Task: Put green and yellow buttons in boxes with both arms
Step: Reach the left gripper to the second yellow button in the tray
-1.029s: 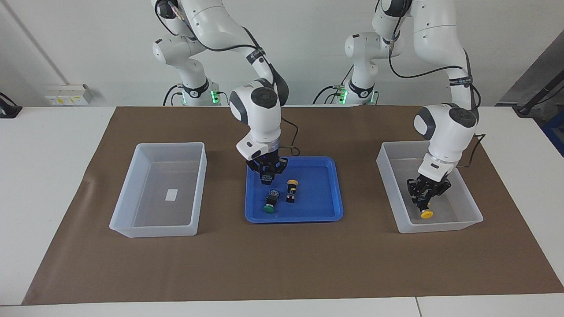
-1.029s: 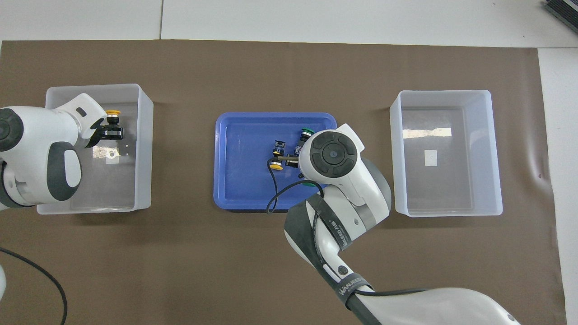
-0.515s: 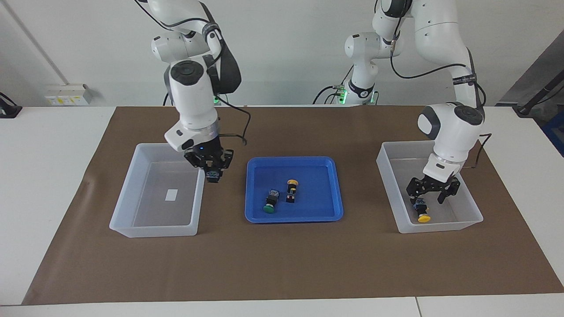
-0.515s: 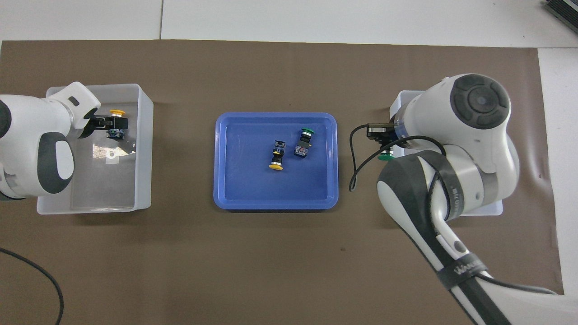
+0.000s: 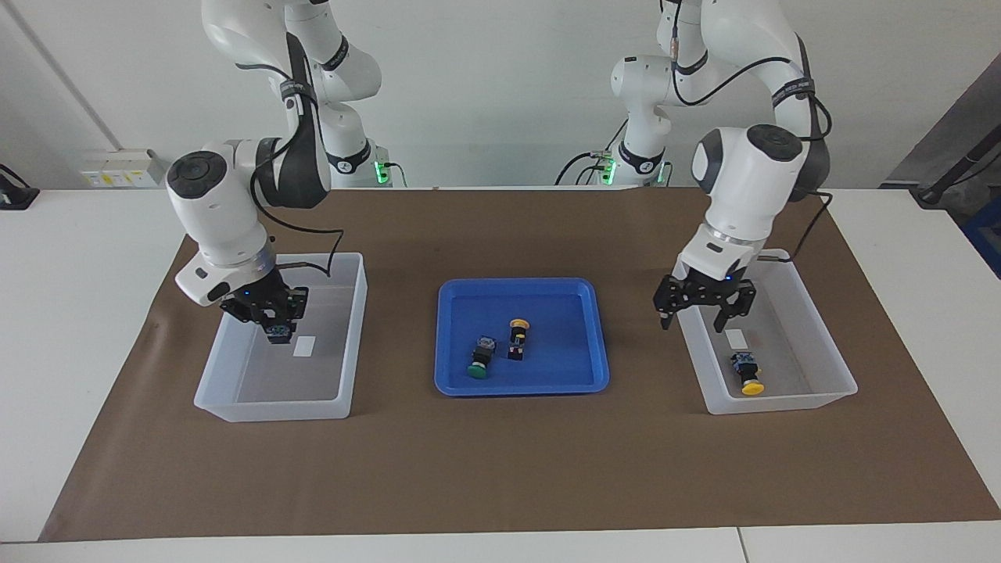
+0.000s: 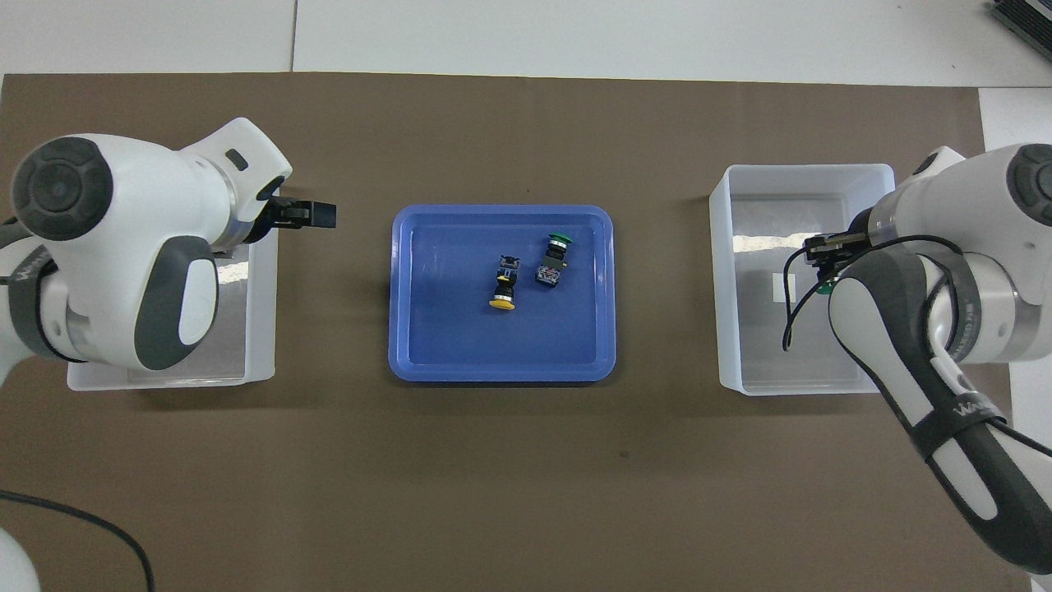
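The left arm hid the yellow button lying in its box from overhead. The right arm ran off the picture's edge, covering most of the held green button.

Two translucent, milky plastic boxes are catching soft glare on their smooth floors. Under the left pincer, one is holding a yellow button with a glossy cap. The right pincer, matt black, is hanging over the other. Between them a glossy blue plastic tray is shining faintly. A matt brown paper-like mat, slightly wrinkled, is covering the smooth white desk. The arms' white shells are gleaming like polished plastic.
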`<state>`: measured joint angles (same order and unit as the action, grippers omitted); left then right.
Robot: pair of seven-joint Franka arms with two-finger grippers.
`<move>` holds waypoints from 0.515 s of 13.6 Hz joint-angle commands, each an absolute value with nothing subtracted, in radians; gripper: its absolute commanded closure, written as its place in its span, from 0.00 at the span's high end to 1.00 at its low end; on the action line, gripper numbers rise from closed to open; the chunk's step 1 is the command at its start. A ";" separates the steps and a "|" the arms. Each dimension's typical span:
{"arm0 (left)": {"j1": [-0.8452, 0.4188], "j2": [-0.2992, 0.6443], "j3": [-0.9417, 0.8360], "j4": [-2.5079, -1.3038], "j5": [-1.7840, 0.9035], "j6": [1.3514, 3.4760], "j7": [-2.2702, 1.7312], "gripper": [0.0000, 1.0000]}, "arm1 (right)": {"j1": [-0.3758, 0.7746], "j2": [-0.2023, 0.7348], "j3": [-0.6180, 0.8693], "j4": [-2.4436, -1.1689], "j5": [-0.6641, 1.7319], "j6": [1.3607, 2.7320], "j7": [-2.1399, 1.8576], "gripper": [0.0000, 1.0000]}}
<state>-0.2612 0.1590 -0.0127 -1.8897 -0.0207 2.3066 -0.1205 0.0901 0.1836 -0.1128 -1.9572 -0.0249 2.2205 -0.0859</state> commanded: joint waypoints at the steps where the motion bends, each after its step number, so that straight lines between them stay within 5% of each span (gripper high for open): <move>1: -0.363 0.159 0.003 -1.921 -0.012 2.338 -0.222 1.00 | 0.069 0.187 -0.097 -2.051 -0.021 2.350 -0.112 0.00; 4: -0.483 0.219 0.003 -1.921 -0.012 2.410 -0.359 1.00 | 0.067 0.250 -0.097 -2.057 -0.021 2.451 -0.112 0.07; 5: -0.509 0.245 0.003 -1.921 -0.012 2.442 -0.385 1.00 | 0.066 0.256 -0.097 -2.057 -0.023 2.465 -0.110 0.27; 7: -0.563 0.300 0.003 -1.904 -0.012 2.486 -0.443 1.00 | 0.075 0.259 -0.097 -2.056 -0.021 2.462 -0.106 0.93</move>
